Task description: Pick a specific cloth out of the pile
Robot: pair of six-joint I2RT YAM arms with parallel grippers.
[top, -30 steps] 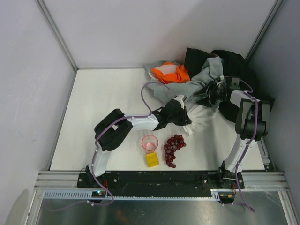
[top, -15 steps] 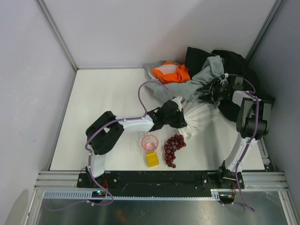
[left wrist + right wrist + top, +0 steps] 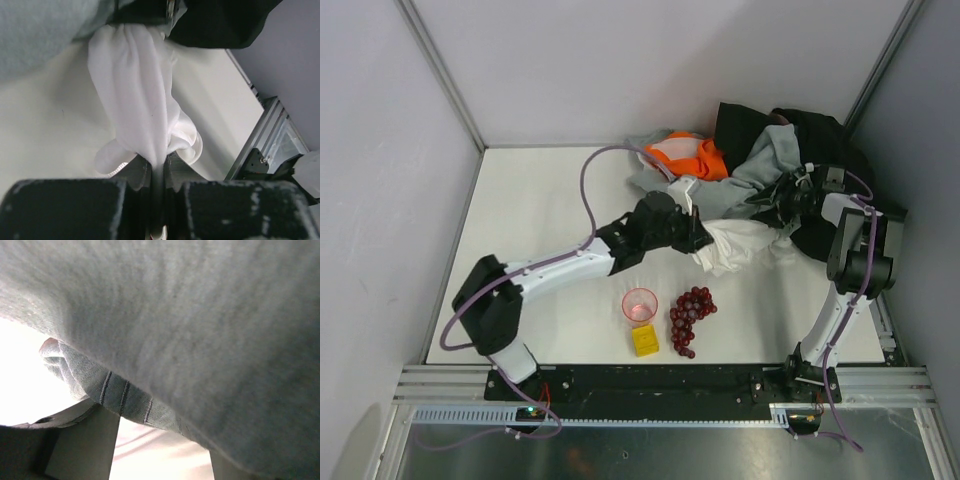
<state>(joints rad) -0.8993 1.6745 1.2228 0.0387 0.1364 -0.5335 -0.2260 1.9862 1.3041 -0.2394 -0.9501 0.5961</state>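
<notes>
The white cloth (image 3: 735,245) trails out from under the pile (image 3: 790,140) of black, grey and orange garments at the back right. My left gripper (image 3: 688,226) is shut on the cloth's near end. In the left wrist view the cloth (image 3: 137,85) hangs as a twisted rope from under the grey sweatshirt (image 3: 40,30) into the closed left gripper (image 3: 157,172). My right gripper (image 3: 777,200) is pushed into the pile. In its wrist view the grey sweatshirt (image 3: 200,315) drapes over the right gripper (image 3: 162,435), whose fingers (image 3: 85,440) stand apart with white cloth showing between them.
A pink cup (image 3: 640,303), a yellow block (image 3: 645,340) and a bunch of dark red grapes (image 3: 690,315) sit near the front of the white table (image 3: 540,220). The orange garment (image 3: 690,155) lies at the pile's left. Walls close in at the back and on both sides.
My left gripper has moved back and to the left, its elbow swinging out left, dragging the white cloth with it. The right gripper has stayed in the pile, shifting slightly right.
</notes>
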